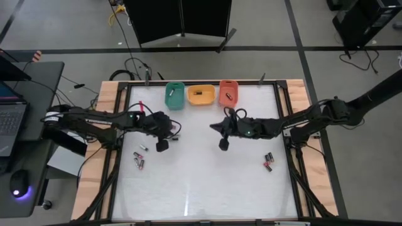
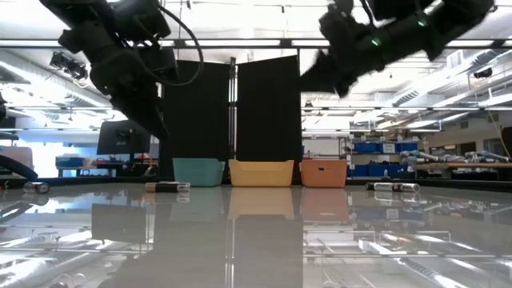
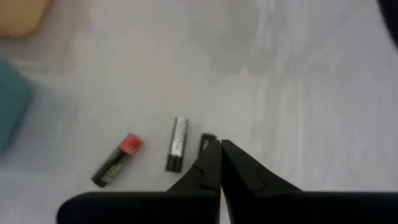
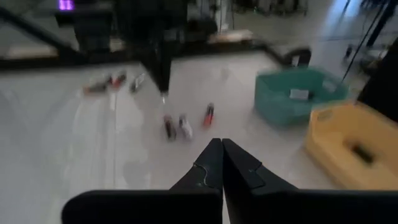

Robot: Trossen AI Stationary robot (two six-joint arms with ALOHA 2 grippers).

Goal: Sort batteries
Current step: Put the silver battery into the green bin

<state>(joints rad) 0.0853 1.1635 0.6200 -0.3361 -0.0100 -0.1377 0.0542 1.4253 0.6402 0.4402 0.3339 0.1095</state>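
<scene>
Dark left gripper (image 3: 220, 149) and right gripper (image 4: 221, 145) hover pinched closed, empty, the left above the batteries (image 3: 177, 144), the right above bare table.

Green tray (image 1: 174, 96), yellow tray (image 1: 201, 95), orange tray (image 1: 228, 93)

3 trays at the table's far edge: teal-green tray (image 1: 174, 95), yellow-orange tray (image 1: 201, 95), red-orange tray (image 1: 228, 92). On the pale grey table (image 1: 207, 182), a black battery with a red cap (image 3: 117, 160), beside it a silvery battery (image 3: 178, 144).
</scene>
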